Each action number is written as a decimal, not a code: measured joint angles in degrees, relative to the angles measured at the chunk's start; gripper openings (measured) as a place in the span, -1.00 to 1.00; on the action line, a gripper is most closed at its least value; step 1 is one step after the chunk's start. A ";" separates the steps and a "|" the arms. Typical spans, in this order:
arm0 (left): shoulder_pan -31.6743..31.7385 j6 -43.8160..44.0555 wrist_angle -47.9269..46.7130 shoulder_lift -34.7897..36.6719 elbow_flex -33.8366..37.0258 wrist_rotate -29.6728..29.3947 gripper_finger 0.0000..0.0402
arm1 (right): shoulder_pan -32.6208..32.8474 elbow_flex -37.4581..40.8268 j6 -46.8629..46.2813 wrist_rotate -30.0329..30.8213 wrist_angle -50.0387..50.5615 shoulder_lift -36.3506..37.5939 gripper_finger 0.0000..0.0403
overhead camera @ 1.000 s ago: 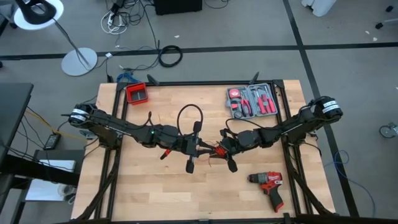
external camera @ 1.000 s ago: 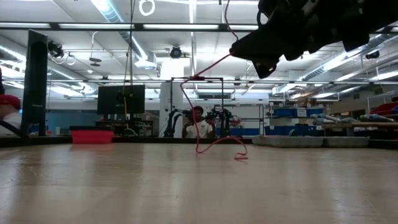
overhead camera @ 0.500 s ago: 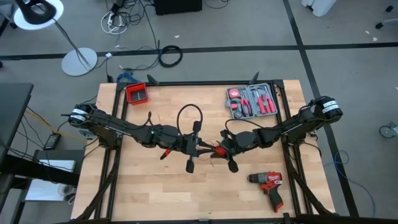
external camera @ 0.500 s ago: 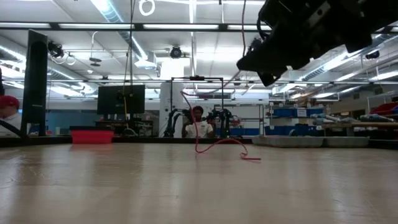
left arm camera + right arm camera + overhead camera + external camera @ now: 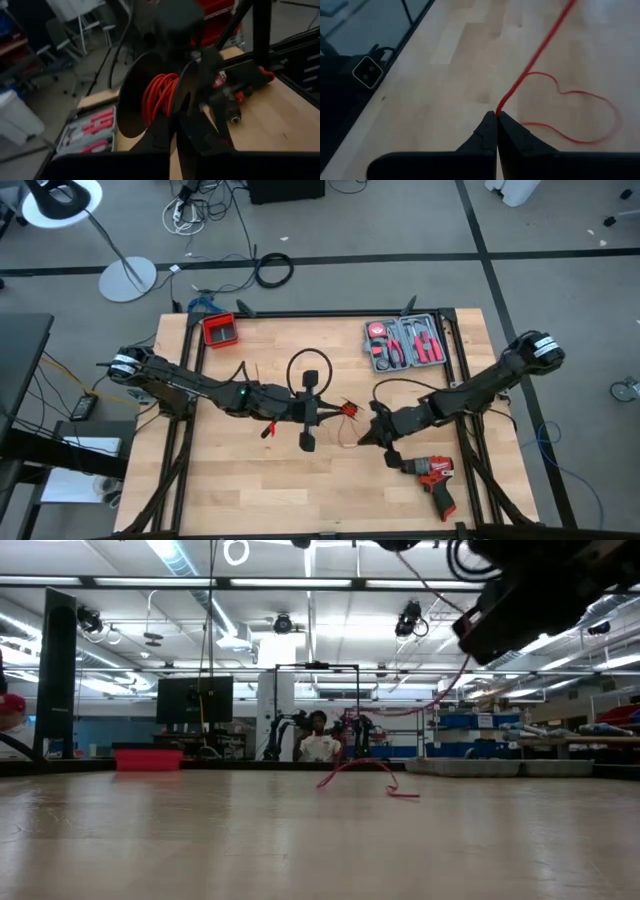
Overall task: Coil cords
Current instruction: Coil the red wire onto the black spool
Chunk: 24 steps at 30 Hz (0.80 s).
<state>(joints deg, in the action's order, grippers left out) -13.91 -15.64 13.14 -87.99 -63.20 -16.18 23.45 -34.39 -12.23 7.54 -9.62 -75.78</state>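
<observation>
The cords show as a thin red cord [image 5: 345, 409]. Part of it is wound on a black spool [image 5: 160, 97] that my left gripper [image 5: 303, 416] holds shut at mid-table. My right gripper [image 5: 496, 116] is shut on the cord nearer the front edge, to the right of the spool. From it the cord runs straight up toward the spool. A slack red loop [image 5: 365, 770] lies on the wood. A thin black loop [image 5: 308, 366] arcs on the spool's far side. My left gripper pinches the edge of one spool flange [image 5: 189, 116] between its two fingers, coming nearly level from the table's left. The spool hangs clear of the wood, its wound hub beyond the fingertips. My right gripper pinches a single strand of the red cord [image 5: 501, 106] at its fingertips, slanting down from the right. The strand toward the spool [image 5: 555, 27] runs straight; the other part [image 5: 585, 141] lies slack on the table.
A red drill [image 5: 432, 478] lies just right of my right gripper near the front edge. An open tool case [image 5: 405, 344] sits at the far right, a small red bin [image 5: 219, 329] at the far left corner. Bare wood lies along the front left.
My right gripper has swung toward the table's near edge and a little right, away from the spool. The red cord, which drooped from it to the table a second ago, now runs out straighter between it and the spool. The loop on the wood has stayed.
</observation>
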 joint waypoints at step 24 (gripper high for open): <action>2.67 19.77 -14.99 0.29 -0.02 4.87 -0.95 | -0.24 -8.28 17.70 1.47 13.07 16.93 -1.00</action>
<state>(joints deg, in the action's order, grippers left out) -11.25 4.13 -1.85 -87.70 -63.22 -11.31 23.20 -42.68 5.47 9.01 3.45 -58.85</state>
